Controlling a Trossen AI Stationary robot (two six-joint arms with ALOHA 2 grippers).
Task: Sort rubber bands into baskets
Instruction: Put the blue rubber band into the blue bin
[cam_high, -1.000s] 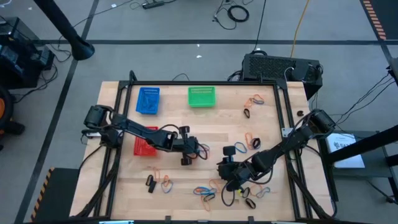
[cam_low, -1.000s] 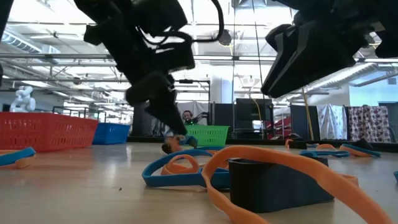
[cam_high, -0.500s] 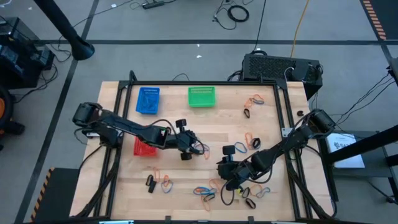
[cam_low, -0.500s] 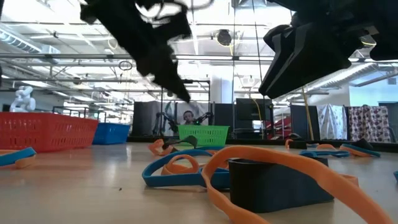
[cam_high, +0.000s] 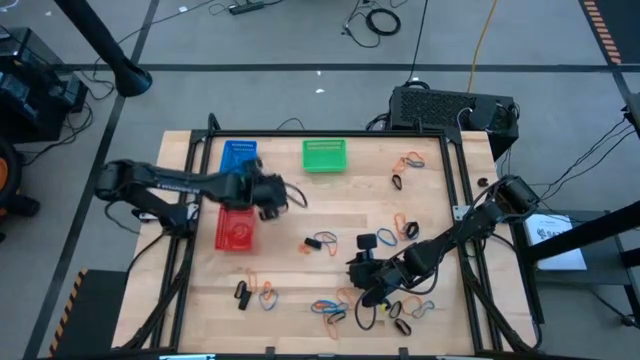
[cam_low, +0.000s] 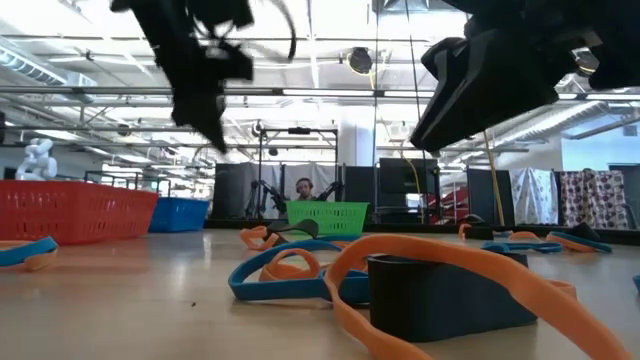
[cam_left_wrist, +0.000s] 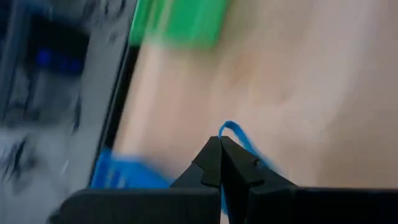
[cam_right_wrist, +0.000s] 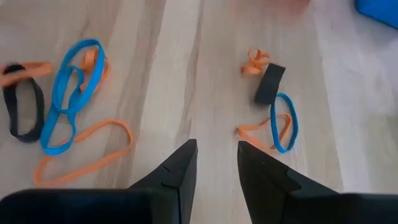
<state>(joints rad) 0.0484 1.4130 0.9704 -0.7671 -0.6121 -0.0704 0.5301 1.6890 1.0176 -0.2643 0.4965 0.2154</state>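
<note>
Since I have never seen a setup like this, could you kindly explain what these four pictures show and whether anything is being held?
These are two dark robot arms at a wooden table, filmed at one moment by four cameras: one overhead, one at table-top height, and one on each wrist. On the table stand a blue basket, a green basket and a red basket; blue, orange and black rubber bands lie scattered. The left claw is near the red and blue baskets, shut on a blue rubber band, which its wrist camera shows pinched at the tips. The right claw hovers over loose bands near the front, fingers apart, holding nothing.
</note>
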